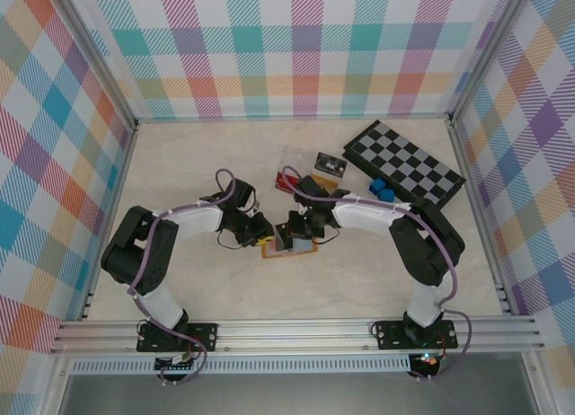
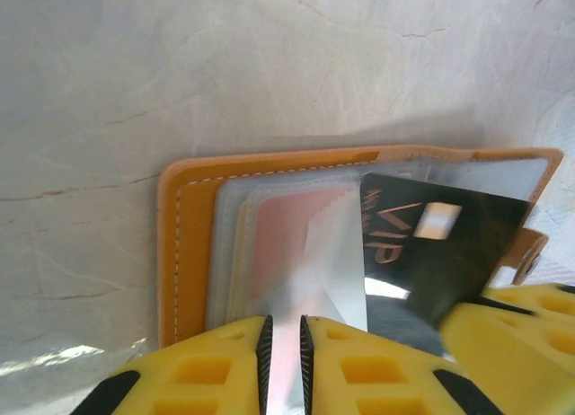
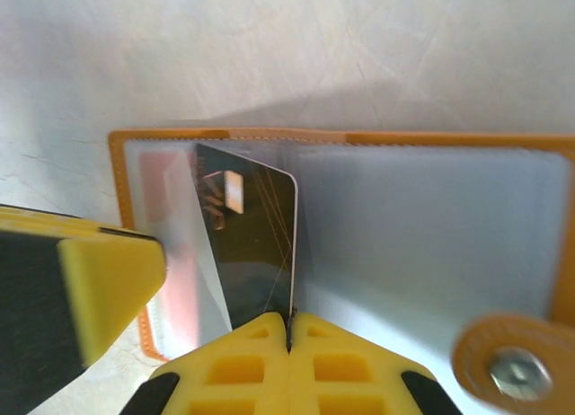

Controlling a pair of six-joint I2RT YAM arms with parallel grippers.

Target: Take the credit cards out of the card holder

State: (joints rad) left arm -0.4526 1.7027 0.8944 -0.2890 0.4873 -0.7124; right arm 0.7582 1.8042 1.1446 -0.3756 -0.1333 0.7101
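card holder lies open and flat at table centre, 12 o'clock from the gap between the arm bases. Both grippers are down on it, left from 9, right from 3.

right gripper: jaws pressed fully together, pinching the near edge of the dark card. The card runs from the tips toward 11 o'clock, tilted, with a clear pocket leaf overlapping its left side. Can't tell if it's fully out of the sleeve. clasp tab is at 4 o'clock of the tips.

left gripper: jaws part open around a clear pocket leaf, at the holder's near edge. The dark card is at 2 o'clock of these tips, just beside them. second card looks pinkish behind the clear pocket, at 12 o'clock.

chequered board is at 2 o'clock of the holder, with blue cubes in between.
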